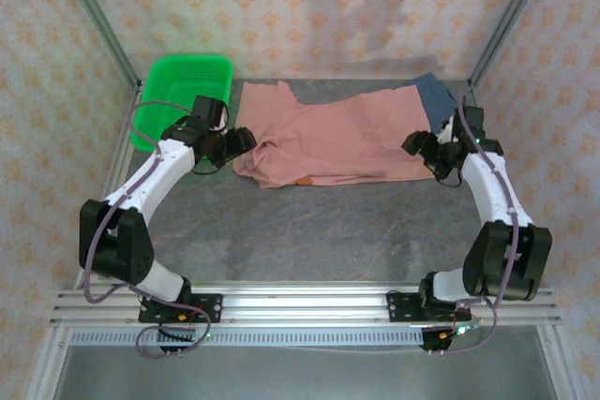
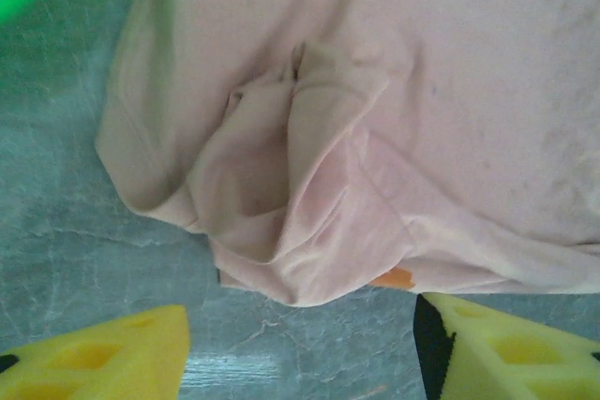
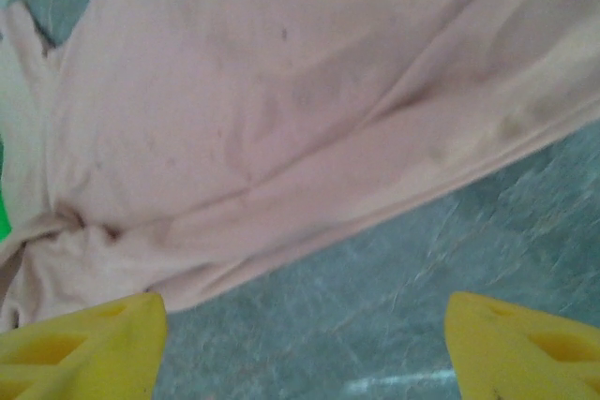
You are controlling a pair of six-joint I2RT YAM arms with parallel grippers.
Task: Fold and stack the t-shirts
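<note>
A salmon-pink t-shirt (image 1: 333, 138) lies spread across the back of the table, folded over itself, with a bunched sleeve at its left end (image 2: 281, 185). Behind its right end a slate-blue t-shirt (image 1: 437, 96) pokes out. My left gripper (image 1: 232, 145) hovers at the pink shirt's left edge, open, with bare table between its yellow fingers (image 2: 103, 358). My right gripper (image 1: 424, 149) sits at the shirt's right edge, also open, and its yellow fingers (image 3: 525, 348) frame bare table just below the shirt's folded hem (image 3: 309, 185).
A green mesh basket (image 1: 178, 91) stands at the back left, just behind the left arm. The grey marbled table (image 1: 319, 231) stretches bare in front of the shirts. Metal frame posts stand at both back corners.
</note>
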